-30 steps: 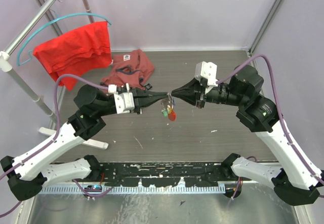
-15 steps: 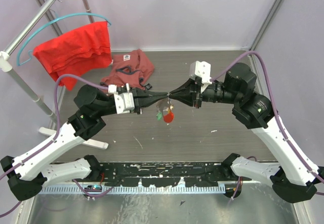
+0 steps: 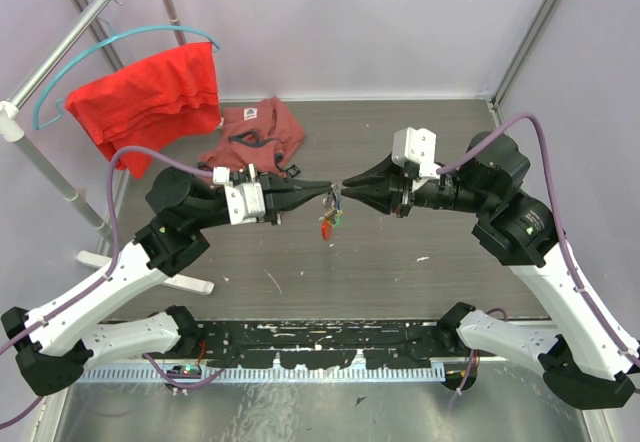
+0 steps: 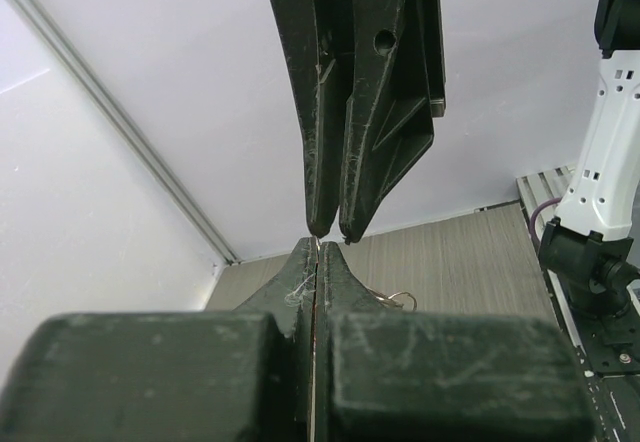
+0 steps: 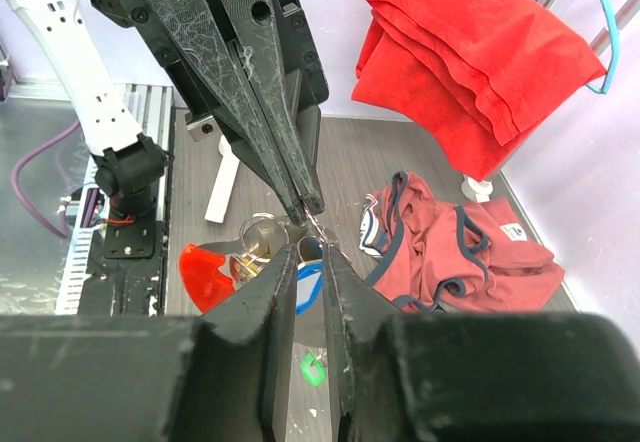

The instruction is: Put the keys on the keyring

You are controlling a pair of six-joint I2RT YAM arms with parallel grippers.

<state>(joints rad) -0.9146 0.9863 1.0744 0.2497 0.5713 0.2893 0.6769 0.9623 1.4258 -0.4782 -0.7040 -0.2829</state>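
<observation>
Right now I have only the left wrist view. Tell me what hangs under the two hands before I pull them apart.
Observer: In the top view the red tag dangles just below where the left hand and right hand meet tip to tip.
Operator: Report the keyring itself.
Observer: The right wrist view shows the keyring beside the tag, hanging under the left hand's tips.
Operator: Now the keys.
Observer: A blue key head shows between the right hand's fingers, with a green one lower down. I cannot tell whether either is on the ring.
</observation>
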